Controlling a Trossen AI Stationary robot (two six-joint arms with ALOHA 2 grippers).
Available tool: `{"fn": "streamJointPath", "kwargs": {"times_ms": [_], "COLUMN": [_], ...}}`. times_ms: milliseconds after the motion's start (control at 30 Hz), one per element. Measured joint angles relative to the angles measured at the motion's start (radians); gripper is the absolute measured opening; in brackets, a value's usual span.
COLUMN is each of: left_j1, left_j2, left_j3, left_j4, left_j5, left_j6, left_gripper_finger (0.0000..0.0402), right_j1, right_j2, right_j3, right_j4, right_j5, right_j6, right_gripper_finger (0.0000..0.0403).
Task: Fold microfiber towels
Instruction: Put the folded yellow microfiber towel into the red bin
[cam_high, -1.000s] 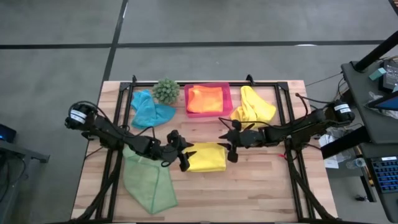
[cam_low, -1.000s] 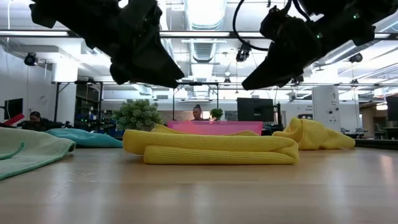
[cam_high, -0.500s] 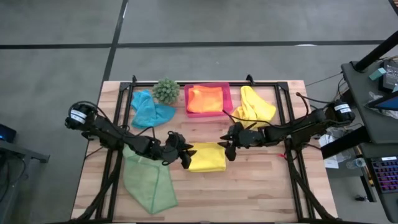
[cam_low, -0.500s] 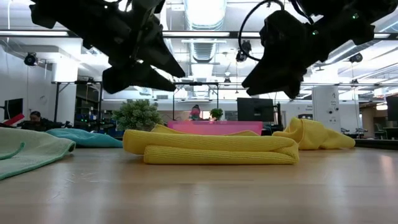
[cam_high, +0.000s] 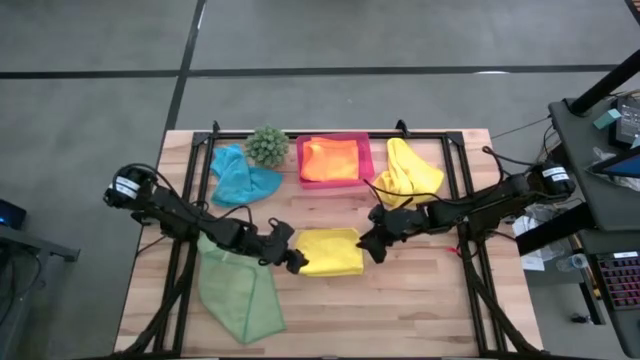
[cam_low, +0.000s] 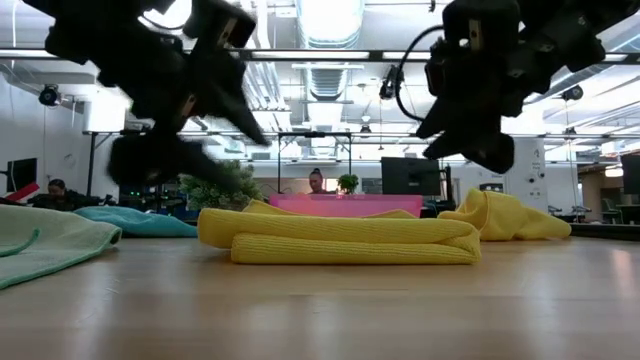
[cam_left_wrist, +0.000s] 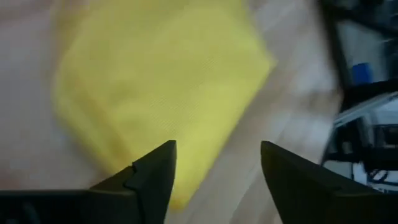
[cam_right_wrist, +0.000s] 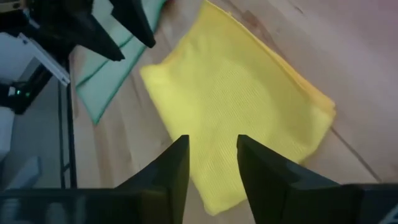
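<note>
**A:** How will the folded yellow towel (cam_high: 331, 251) handle, and where is it?

**B:** It lies near the middle of the counter (cam_high: 420, 300), toward six o'clock, flat in a neat rectangle of stacked layers. I'd judge it light, soft and limp, with a grippy pile. It won't slide easily on wood, but the layers would slip apart if lifted by one corner. The best hold is probably across the thick folded edge, pinching all layers together, or at two corners at once.

**A:** And the end effectors?

**B:** The left end effector (cam_high: 283, 253) hangs above the towel's nine o'clock edge, fingers spread and holding nothing. The right end effector (cam_high: 377, 238) hovers off its two o'clock corner, fingers (cam_right_wrist: 174, 168) parted by a narrow gap, also empty.

**A:** What lies around it?

**B:** The light green towel (cam_high: 238, 290) is spread loosely at seven o'clock. The teal towel (cam_high: 240, 177) is bunched at eleven, beside the spiky plant (cam_high: 267, 146). An orange towel (cam_high: 331, 158) sits in the pink tray (cam_high: 365, 160) at twelve. A crumpled yellow towel (cam_high: 407, 170) lies at one o'clock, unfolded, like the green and teal ones.
</note>
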Motion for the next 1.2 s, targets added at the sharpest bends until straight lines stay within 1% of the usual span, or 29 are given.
{"fn": "streamJointPath", "kwargs": {"times_ms": [133,200,267,433,567,633,767,900,1033,1200], "left_j1": [-0.007,-0.012,-0.013,-0.014,-0.012,-0.002,0.014,0.019,0.021,0.021], "left_j2": [0.000,0.000,0.000,0.002,0.003,0.009,0.053,0.117,0.177,0.243], "left_j3": [-0.001,-0.001,-0.001,-0.001,-0.001,-0.001,-0.003,-0.003,0.000,0.002], "left_j4": [-0.112,-0.124,-0.119,-0.126,-0.136,-0.135,-0.119,-0.022,0.085,0.214], "left_j5": [0.055,0.063,0.064,0.049,-0.012,-0.038,-0.059,-0.065,-0.074,-0.088], "left_j6": [-0.123,-0.142,-0.151,-0.160,-0.160,-0.158,-0.151,-0.128,-0.114,-0.105], "left_gripper_finger": [0.0251,0.0260,0.0262,0.0264,0.0264,0.0264,0.0263,0.0263,0.0262,0.0262], "right_j1": [0.003,0.007,0.014,0.037,0.042,0.041,0.042,0.042,0.042,0.042], "right_j2": [0.000,0.001,0.006,0.026,0.042,0.057,0.111,0.186,0.258,0.337], "right_j3": [0.000,0.000,-0.007,-0.028,-0.047,-0.057,-0.061,-0.061,-0.047,-0.023], "right_j4": [-0.087,-0.140,-0.153,-0.149,-0.134,-0.114,-0.006,0.110,0.185,0.294], "right_j5": [-0.017,-0.018,-0.016,0.017,0.092,0.120,0.133,0.132,0.128,0.079], "right_j6": [0.086,0.129,0.158,0.217,0.245,0.250,0.253,0.258,0.258,0.254], "right_gripper_finger": [0.0166,0.0188,0.0208,0.0247,0.0267,0.0272,0.0276,0.0276,0.0276,0.0269]}}
